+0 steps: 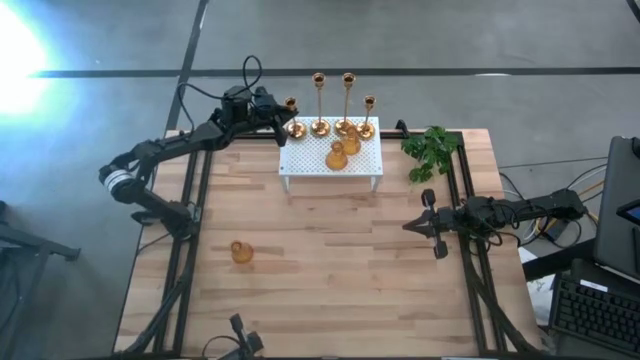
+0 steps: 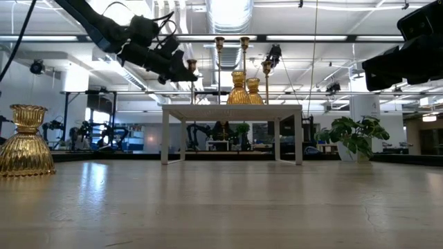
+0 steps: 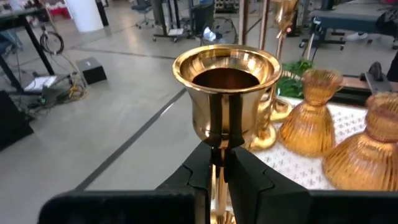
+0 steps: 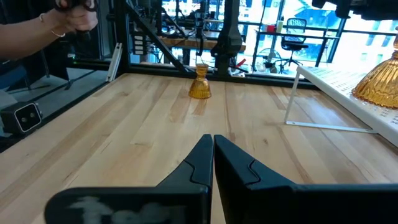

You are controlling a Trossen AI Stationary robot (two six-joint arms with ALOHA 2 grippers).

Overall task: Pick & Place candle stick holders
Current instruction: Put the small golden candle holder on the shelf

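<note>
Six shiny brass candle stick holders [image 1: 338, 128] crowd the white perforated metal stand [image 1: 331, 160], the left gripper [image 1: 277, 112] pinching one tall stem [image 3: 226, 93], the right gripper [image 1: 422, 226] idle and closed, one squat holder [image 1: 241, 252] left on the wooden table [image 1: 330, 270].

Grey concrete floor [image 1: 450, 35], ceiling striplights [image 2: 291, 38], perhaps ductwork overhead.

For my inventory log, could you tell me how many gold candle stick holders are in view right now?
7: three tall holders and two squat holders on the white stand, one tall holder gripped by the left gripper at the stand's edge, and one squat holder alone on the table.
</note>
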